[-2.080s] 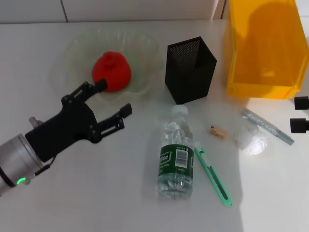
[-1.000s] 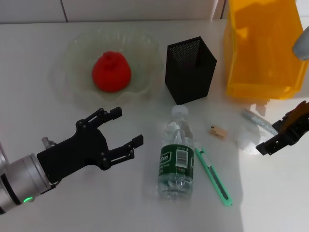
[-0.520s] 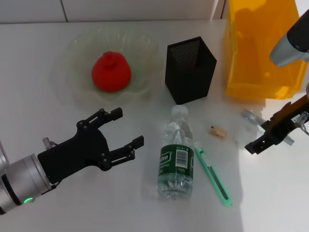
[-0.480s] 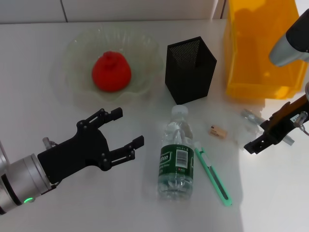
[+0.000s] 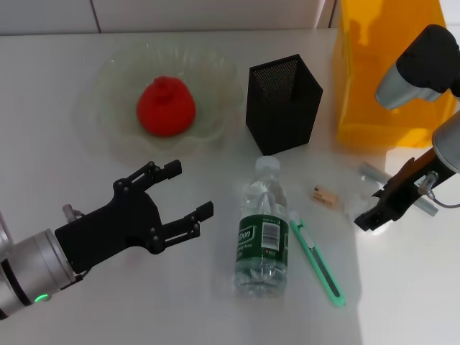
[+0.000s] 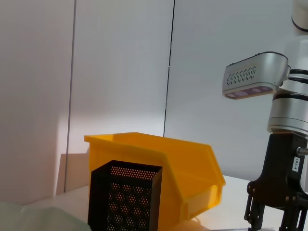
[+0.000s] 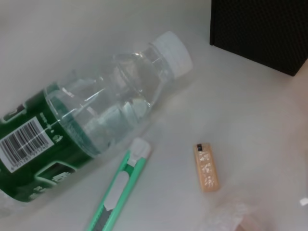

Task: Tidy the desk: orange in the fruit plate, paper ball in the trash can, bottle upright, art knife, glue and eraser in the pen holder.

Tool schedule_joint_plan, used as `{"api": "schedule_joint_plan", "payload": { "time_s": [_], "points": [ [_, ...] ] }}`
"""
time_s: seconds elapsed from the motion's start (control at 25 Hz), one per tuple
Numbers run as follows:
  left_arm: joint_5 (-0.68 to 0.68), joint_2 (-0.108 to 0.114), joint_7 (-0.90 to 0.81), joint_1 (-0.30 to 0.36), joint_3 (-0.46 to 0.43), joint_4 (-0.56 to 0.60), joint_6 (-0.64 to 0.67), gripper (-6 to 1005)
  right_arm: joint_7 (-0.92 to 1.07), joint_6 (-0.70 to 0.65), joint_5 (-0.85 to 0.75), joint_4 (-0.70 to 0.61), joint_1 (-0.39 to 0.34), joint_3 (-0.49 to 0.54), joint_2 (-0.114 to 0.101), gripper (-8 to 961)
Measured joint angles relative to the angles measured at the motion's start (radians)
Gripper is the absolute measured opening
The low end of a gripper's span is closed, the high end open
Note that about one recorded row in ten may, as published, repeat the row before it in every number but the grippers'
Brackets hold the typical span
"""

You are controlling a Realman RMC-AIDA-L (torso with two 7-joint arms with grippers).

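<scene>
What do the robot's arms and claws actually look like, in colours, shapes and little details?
The left gripper is matt black, with a chunky body and thin jointed fingers ending in small square pads. It sits on a silver round wrist with a small green light. The right gripper is black too, with slim fingers, a thin cable looping beside it, and a silver-grey and black arm above.

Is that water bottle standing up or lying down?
Lying down. The bottle rests on its side on the desk, cap toward the pen holder.
</scene>
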Motion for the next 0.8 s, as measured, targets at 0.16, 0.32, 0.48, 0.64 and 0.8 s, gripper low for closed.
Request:
{"api": "schedule_joint_plan", "payload": {
  "time_s": [0.16, 0.32, 0.48, 0.64, 0.8],
  "points": [
    [0.000, 0.001, 0.000, 0.000, -0.002, 0.000, 0.000, 863, 0.003, -0.029, 0.003, -0.050, -0.004, 0.009, 0.000, 581],
    [0.000, 0.001, 0.000, 0.000, -0.003, 0.002, 0.000, 863, 0.022, -0.068, 0.004, -0.174, -0.018, 0.040, -0.002, 546],
    [0.000, 0.001, 0.000, -0.001, -0.003, 0.006, 0.000, 863, 0.040, -0.064, 0.006, -0.362, -0.024, 0.195, -0.003, 547],
    [0.000, 0.001, 0.000, -0.001, -0.001, 0.006, 0.000, 863, 0.041, 0.030, 0.007, -0.408, -0.019, 0.273, -0.006, 547],
    [0.000, 0.000, -0.001, -0.001, 0.002, 0.008, 0.001, 863, 0.021, 0.209, 0.006, -0.336, -0.014, 0.289, -0.007, 548]
  ]
}}
